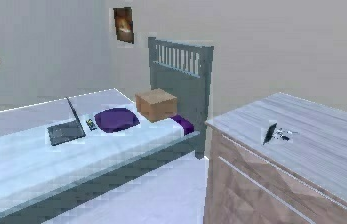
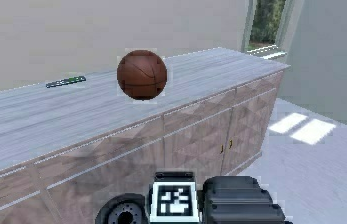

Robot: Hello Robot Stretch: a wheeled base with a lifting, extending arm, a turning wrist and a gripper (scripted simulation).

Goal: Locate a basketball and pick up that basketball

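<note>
basketball (image 2: 142,75) rests on the dresser (image 2: 41,120); end effector (image 2: 127,212) at bottom edge, cannot tell if holding anything.

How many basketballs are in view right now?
1. The basketball rests on the long wooden dresser in the arm side view, right of a small green thing. More may be hidden from these views.
</note>
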